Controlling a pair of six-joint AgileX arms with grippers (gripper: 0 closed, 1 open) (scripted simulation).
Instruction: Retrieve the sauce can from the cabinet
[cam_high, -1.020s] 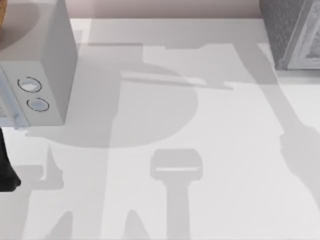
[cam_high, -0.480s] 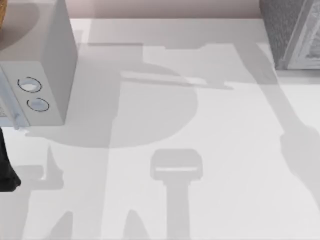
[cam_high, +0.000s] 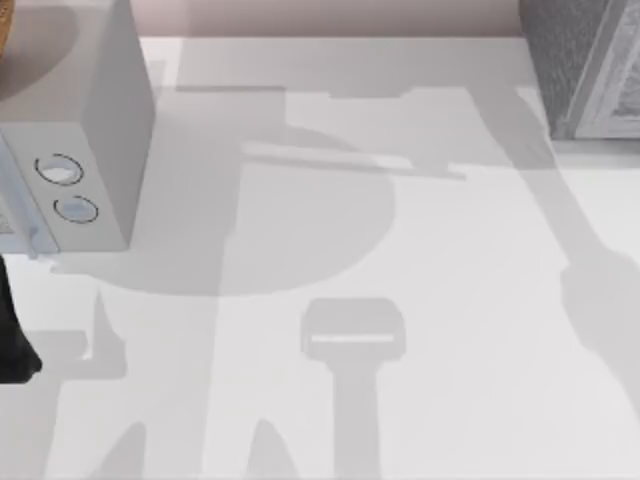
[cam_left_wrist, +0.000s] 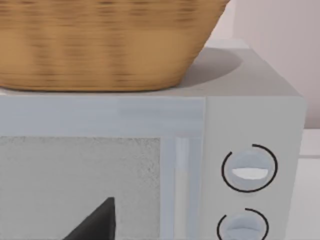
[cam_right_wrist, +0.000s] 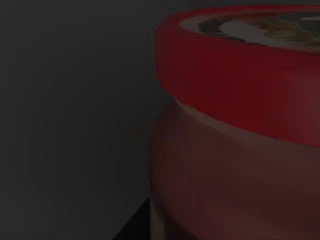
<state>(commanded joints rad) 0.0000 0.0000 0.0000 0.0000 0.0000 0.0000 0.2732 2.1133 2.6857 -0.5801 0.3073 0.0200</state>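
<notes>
Sauce can (cam_right_wrist: 240, 130): seen very close in the right wrist view, in a dim, shadowed space; red top rim around a dark emblem with pale lettering, reddish side label below; upright.

Sauce can relative to right gripper: directly ahead of the right wrist camera and very near; a dark wedge at the frame's lower edge (cam_right_wrist: 135, 227) just beside the can's base, possibly a fingertip, contact not discernible.

Right gripper state: cannot tell whether spread or pressed together.

Surroundings of the can: plain dark wall beside it, nothing else distinguishable in the gloom.

Cabinet (cam_high: 585, 65): grey speckled box with a pale framed front, at the far right corner of the table in the top view.

Left gripper: one dark fingertip (cam_left_wrist: 95, 222) low in the left wrist view, in front of the microwave door; spread or pressed together cannot be told.

Left arm: dark shape (cam_high: 12, 340) at the left edge of the top view, just in front of the microwave.

Microwave (cam_high: 95, 130): pale grey, at the far left of the table; two round dials (cam_left_wrist: 249, 169) on its front panel, one above the other.

Basket (cam_left_wrist: 100, 42): woven, tan, resting on top of the microwave.

Table (cam_high: 450, 300): white, crossed by soft grey shadows of the arms.
</notes>
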